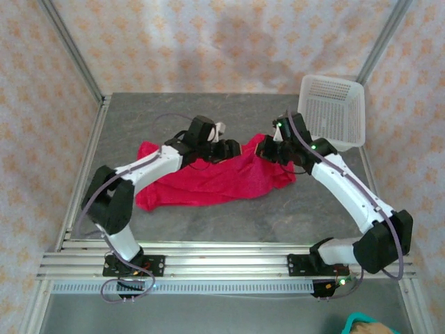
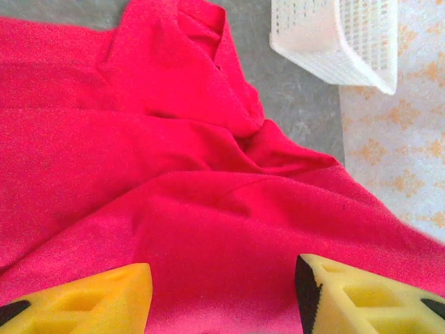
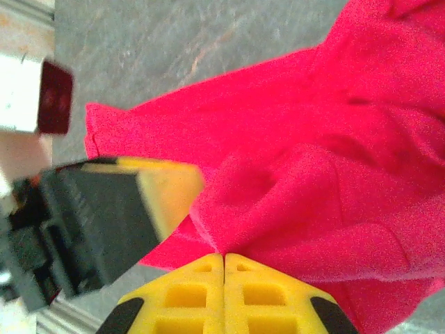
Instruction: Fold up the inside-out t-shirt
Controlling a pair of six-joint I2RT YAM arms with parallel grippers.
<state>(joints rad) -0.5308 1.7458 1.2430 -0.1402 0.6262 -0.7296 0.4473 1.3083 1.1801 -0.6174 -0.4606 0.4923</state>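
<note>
The inside-out t-shirt (image 1: 208,182) is bright red-pink and lies crumpled across the middle of the grey table (image 1: 278,216). My left gripper (image 1: 226,147) hangs over its far edge. In the left wrist view the left gripper (image 2: 222,278) is open, its yellow fingers (image 2: 104,299) wide apart with the t-shirt (image 2: 208,174) spread beneath and between them. My right gripper (image 1: 268,149) sits close to the right of it. In the right wrist view the right gripper (image 3: 224,256) is shut, a raised fold of the t-shirt (image 3: 334,139) pinched at its tips.
A white mesh basket (image 1: 334,111) stands at the table's far right corner, tilted against the wall, and its corner shows as the basket (image 2: 341,38) in the left wrist view. The left gripper's finger (image 3: 167,191) is right beside the right gripper. Metal rails (image 1: 222,264) line the near edge.
</note>
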